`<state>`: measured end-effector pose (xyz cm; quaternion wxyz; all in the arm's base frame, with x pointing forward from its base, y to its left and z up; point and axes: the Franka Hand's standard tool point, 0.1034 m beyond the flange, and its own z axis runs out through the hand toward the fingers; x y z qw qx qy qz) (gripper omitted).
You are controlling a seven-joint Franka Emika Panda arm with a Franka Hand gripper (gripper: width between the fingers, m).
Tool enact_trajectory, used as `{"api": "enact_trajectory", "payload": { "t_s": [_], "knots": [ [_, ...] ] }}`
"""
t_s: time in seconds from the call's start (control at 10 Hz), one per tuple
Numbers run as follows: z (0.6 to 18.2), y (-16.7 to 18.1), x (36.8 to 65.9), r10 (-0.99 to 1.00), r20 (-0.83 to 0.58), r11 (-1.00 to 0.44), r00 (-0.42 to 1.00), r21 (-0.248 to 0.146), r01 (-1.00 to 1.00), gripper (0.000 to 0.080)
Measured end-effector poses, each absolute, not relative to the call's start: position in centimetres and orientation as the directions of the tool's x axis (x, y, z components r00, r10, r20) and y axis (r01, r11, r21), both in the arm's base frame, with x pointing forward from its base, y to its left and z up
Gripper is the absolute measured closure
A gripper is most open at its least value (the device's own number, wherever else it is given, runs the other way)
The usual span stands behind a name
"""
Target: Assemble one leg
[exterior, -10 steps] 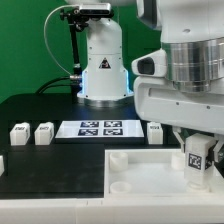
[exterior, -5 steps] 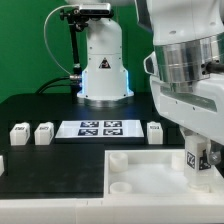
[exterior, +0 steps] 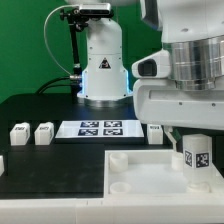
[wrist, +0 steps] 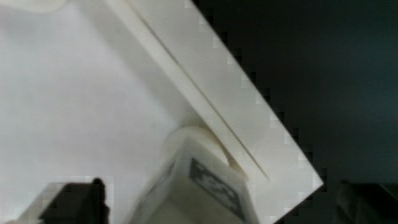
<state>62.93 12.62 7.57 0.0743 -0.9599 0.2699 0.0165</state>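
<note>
The marker board [exterior: 100, 128] lies on the black table [exterior: 40, 105] beside the white tray [exterior: 140, 165].

On the black tabletop [exterior: 35, 108] lie the marker board [exterior: 100, 128], a small white leg [exterior: 18, 133] and a second leg [exterior: 43, 133] toward the exterior view's left of it, a third leg [exterior: 155, 132] near its other end, and a large white tray-like piece [exterior: 140, 165] in front.
</note>
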Motion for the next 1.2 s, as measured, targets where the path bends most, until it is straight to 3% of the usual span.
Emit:
{"api": "enact_trajectory", "payload": {
  "t_s": [0.1,0.2,0.4,0.5,0.8,1.0,1.2],
  "knots": [
    [7.58,12.57,62.93,-0.435,-0.058,-0.888,0.899,-0.138,-0.439,0.0151],
    [7.61,12.05,63.08,-0.209,-0.002,-0.971,0.978,-0.115,-0.207,0.015],
    [7.87,12.01,63.46,-0.003,0.048,-0.995,0.999,-0.1,0.002,0.015],
    [7.77,12.02,63.41,-0.02,0.045,-0.995,0.999,-0.101,-0.015,0.0153],
    [7.68,12.0,63.37,-0.183,0.025,-0.978,0.983,-0.111,-0.179,0.0504],
    [7.64,11.95,63.43,-0.39,-0.002,-0.914,0.921,-0.118,-0.388,0.0504],
    [7.51,11.7,63.76,-0.669,-0.063,-0.73,0.74,-0.132,-0.671,0.0504]
  ]
}}
